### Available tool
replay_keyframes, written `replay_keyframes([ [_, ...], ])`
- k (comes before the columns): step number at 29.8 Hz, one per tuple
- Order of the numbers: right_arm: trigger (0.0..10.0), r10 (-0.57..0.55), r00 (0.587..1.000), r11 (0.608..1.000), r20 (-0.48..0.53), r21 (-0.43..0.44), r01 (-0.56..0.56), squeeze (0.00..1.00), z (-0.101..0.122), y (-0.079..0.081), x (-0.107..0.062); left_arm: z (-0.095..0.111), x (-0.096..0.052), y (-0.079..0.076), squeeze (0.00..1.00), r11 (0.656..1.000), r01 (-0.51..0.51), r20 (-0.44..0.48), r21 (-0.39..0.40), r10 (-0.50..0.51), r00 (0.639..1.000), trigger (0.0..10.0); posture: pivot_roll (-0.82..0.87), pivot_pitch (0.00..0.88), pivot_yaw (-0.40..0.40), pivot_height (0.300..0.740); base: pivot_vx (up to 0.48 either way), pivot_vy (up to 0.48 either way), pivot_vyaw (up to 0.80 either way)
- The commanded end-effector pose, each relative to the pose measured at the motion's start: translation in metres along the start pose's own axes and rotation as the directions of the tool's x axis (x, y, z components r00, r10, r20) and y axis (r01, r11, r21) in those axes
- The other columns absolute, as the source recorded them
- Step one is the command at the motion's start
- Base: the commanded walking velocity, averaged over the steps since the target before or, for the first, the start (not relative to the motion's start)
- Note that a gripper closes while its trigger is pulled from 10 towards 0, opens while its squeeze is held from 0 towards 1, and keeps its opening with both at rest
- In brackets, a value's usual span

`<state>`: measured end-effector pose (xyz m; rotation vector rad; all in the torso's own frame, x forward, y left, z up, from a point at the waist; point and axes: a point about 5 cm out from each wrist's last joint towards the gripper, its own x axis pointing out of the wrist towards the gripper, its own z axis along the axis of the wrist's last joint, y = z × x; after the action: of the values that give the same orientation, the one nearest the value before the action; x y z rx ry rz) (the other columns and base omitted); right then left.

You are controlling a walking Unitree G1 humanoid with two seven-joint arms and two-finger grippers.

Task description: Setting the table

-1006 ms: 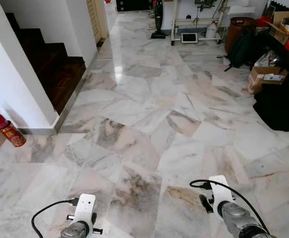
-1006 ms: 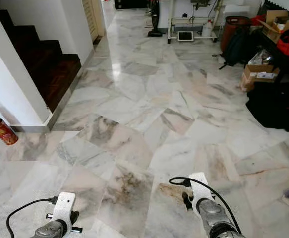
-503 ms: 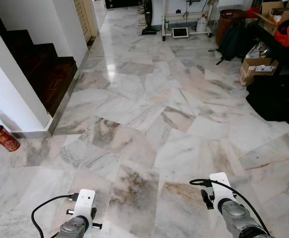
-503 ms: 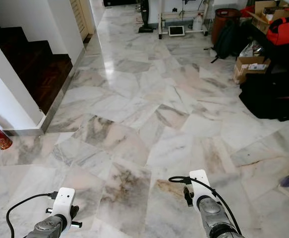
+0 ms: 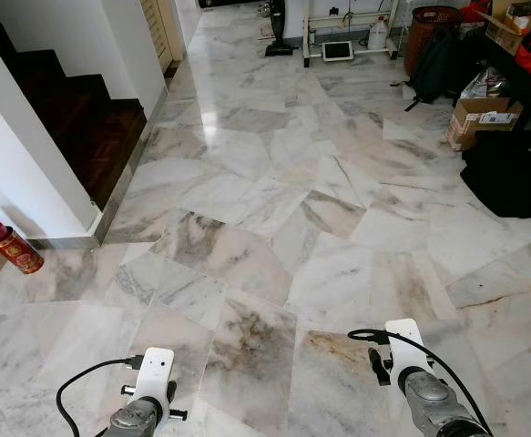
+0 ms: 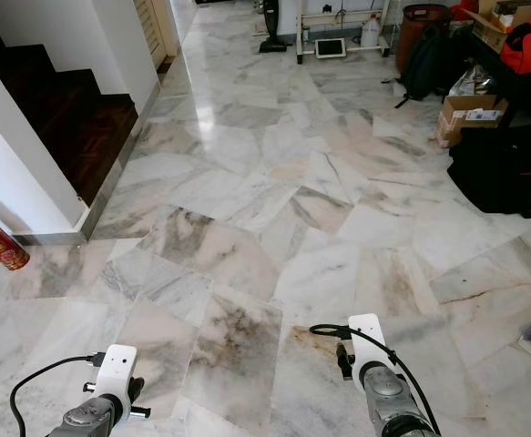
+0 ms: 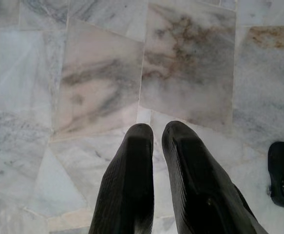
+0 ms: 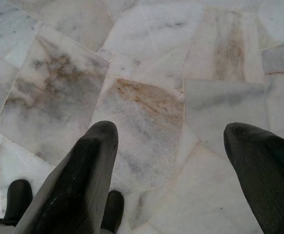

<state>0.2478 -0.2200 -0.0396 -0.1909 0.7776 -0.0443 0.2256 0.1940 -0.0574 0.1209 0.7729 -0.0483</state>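
both arms hang low over the marble floor (image 5: 274,209), left gripper (image 7: 156,134) with its fingers nearly together on nothing, right gripper (image 8: 171,134) with fingers wide apart and empty, a red canister (image 5: 8,244) by the white wall's foot at the floor's left edge, boxes and dark bags along the right edge.

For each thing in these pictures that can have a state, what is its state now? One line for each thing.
Left gripper: shut, empty, above the marble floor.
Right gripper: open, empty, above the floor.
Red can: upright, by the white wall.
Cardboard box: flaps open, on the floor.
Backpack: slumped against the brown bin.
Tablet: propped up, leaning.
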Motion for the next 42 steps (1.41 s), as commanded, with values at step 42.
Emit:
replay_keyframes([
  [42, 10.0, 0.031, 0.999, 0.997, 0.017, -0.072, -0.030, 0.00, 0.011, 0.001, 0.002, 0.005, 0.002, -0.008, 0.00, 1.000, -0.004, 0.015, -0.018, 0.004, 1.000, 10.0, -0.05, 0.013, 0.058, 0.740, 0.000, 0.000, -0.40],
])
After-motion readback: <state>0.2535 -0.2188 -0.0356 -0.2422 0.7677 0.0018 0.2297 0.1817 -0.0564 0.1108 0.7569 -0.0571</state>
